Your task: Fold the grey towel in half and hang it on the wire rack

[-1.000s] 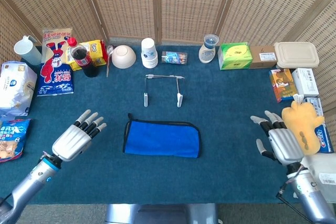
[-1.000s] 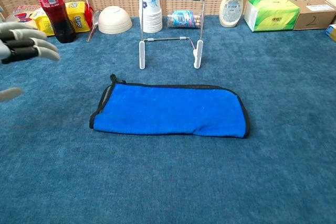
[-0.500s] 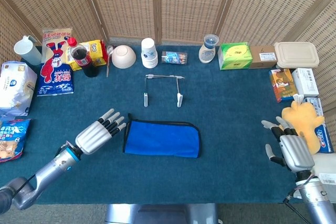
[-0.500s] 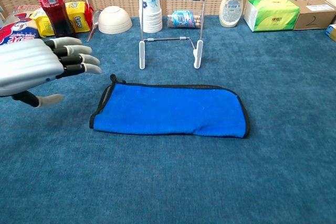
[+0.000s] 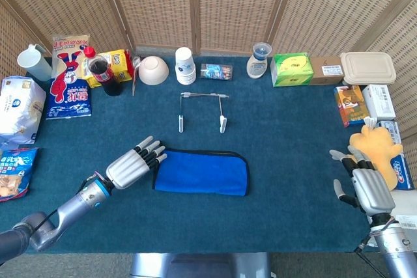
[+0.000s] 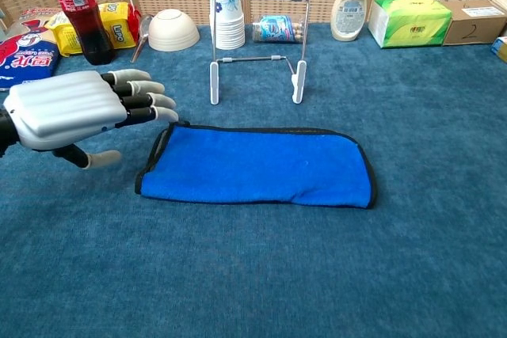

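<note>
Behind us stand woven rattan screens, and before them the dark teal carpeted surface carries a back row of groceries, a bowl and a stack of paper cups. The towel, which looks bright blue to us rather than grey, lies flat at the centre, already doubled into a long strip, with the wire rack standing empty at its 12 o'clock, near but apart. What has changed in the last second: our left robot hand has travelled in from well out at 9 o'clock and now hovers with fingers spread and nothing held, its fingertips just reaching the towel's left end. Our right robot hand has drawn back toward 5 o'clock at the surface's edge, also spread and empty, beside a yellow plush toy. We judge the fold done or nearly so, and the left side is lining up for a grasp to lift toward the rack.
</note>
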Robot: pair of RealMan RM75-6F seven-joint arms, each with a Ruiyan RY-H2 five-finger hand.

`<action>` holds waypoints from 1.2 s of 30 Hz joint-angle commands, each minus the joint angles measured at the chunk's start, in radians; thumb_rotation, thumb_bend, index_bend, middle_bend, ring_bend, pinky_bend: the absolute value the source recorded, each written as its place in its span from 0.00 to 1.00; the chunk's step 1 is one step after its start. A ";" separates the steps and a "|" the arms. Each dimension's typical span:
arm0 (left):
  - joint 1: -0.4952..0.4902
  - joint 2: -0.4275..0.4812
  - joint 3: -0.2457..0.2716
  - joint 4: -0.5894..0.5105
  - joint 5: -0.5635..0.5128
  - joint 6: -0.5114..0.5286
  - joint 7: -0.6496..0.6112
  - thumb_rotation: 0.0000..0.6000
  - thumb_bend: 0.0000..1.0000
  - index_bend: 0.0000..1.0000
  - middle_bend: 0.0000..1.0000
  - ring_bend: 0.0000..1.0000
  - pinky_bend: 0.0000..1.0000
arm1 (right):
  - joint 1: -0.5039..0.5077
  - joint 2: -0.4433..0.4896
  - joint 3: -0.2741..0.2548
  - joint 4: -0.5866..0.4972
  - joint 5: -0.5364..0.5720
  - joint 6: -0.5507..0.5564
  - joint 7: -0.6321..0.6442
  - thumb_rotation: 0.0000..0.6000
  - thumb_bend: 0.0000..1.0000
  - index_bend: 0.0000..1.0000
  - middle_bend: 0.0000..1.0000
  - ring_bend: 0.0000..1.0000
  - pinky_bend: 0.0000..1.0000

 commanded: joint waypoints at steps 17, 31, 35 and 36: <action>-0.091 0.140 -0.008 -0.226 -0.144 -0.221 0.001 1.00 0.52 0.02 0.12 0.00 0.00 | -0.021 0.004 0.018 -0.012 -0.011 0.011 0.006 1.00 0.50 0.13 0.25 0.03 0.00; -0.155 0.190 -0.030 -0.331 -0.299 -0.385 0.082 1.00 0.56 0.01 0.17 0.00 0.00 | -0.036 0.008 0.028 -0.007 -0.016 0.016 0.038 1.00 0.51 0.13 0.25 0.03 0.00; -0.166 0.194 -0.034 -0.342 -0.332 -0.400 0.100 1.00 0.56 0.01 0.16 0.00 0.00 | -0.039 0.008 0.029 -0.006 -0.019 0.015 0.044 1.00 0.51 0.13 0.25 0.03 0.00; -0.167 0.192 -0.034 -0.342 -0.335 -0.400 0.104 1.00 0.56 0.01 0.16 0.00 0.00 | -0.039 0.007 0.030 -0.005 -0.019 0.014 0.045 1.00 0.51 0.13 0.25 0.03 0.00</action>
